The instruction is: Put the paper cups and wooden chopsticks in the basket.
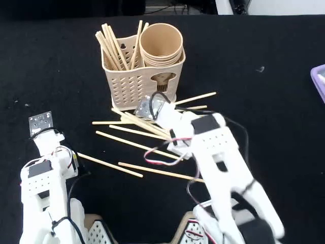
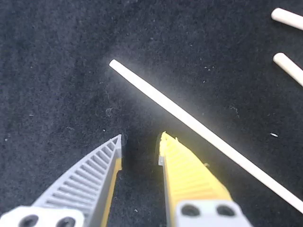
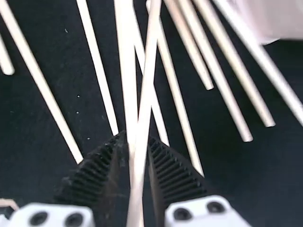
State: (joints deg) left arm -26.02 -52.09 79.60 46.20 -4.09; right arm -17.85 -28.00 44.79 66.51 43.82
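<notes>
Black cloth covers the table [image 1: 264, 46] I am working over. Seen from the high camera, the beige basket [image 1: 133, 84] stands at 12 o'clock from the middle. A stack of paper cups [image 1: 161, 43] sits in its 3 o'clock half, and a bundle of upright chopsticks [image 1: 114, 48] leans in its 9 o'clock half.

Loose chopsticks [image 1: 133, 144] lie scattered on the cloth just at 6 o'clock of the basket, some crossing one another.

My right arm [image 1: 216, 147] comes in from 5 o'clock and ends over that pile, close to the basket's foot. Its wrist camera shows the right gripper [image 3: 137, 142] with its black jaws clamped on 2 crossed chopsticks [image 3: 138, 120]. More sticks are fanned out on the cloth beyond them.

My left arm [image 1: 45, 173] stands at 8 o'clock, well apart from the basket. The left gripper [image 2: 139, 142] hangs low over the cloth with its jaws a little apart and nothing between them. A single chopstick [image 2: 189, 120] lies just beside the yellow finger [image 2: 184, 175], and I cannot tell whether they touch.

A purple object [image 1: 319, 81] sits at the table's 3 o'clock edge.
</notes>
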